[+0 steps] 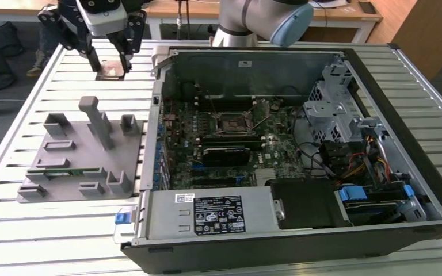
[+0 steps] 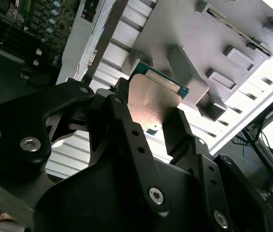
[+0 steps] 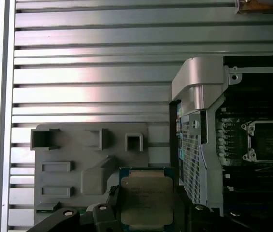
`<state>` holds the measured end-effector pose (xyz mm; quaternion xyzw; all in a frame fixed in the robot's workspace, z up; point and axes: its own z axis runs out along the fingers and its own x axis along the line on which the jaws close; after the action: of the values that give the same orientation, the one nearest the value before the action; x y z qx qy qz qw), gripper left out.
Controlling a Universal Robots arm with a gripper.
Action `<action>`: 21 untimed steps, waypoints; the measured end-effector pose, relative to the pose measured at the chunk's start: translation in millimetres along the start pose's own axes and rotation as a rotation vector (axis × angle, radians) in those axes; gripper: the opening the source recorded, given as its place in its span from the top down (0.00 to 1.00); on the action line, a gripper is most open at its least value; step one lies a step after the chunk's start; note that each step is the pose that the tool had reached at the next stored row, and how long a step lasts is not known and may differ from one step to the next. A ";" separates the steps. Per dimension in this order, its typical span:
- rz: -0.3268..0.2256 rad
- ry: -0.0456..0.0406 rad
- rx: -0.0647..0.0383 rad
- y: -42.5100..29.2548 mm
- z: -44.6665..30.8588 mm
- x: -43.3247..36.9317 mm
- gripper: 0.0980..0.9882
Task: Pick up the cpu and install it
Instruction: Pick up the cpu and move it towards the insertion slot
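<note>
Gripper (image 1: 111, 64) closed on the cpu (image 1: 112, 71), fingers (image 2: 175, 126) pinching two opposite edges. The chip is held flat, lid up, likely to spare its underside contacts. Grey holder (image 3: 78, 164) lies below the gripper; the socket (image 3: 270, 141) sits lower, off to one side. Lid print unreadable.

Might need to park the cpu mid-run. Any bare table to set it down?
Bare table slats between the gray fixture and the far edge in the exterior view, below the gripper holding the cpu; also a strip in front of the fixture. Inside the case it is crowded with motherboard and cables.
</note>
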<state>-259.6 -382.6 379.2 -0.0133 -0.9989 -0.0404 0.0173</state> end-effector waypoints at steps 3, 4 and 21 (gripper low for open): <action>0.000 0.0000 0.000 0.1 -0.1 -3.6 0.52; 0.000 0.0000 0.000 0.1 -0.1 -4.7 0.52; 0.000 0.0000 0.000 0.6 -0.6 -20.4 0.52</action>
<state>-239.1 -382.5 379.1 -0.0133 -0.9989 -0.0404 0.0173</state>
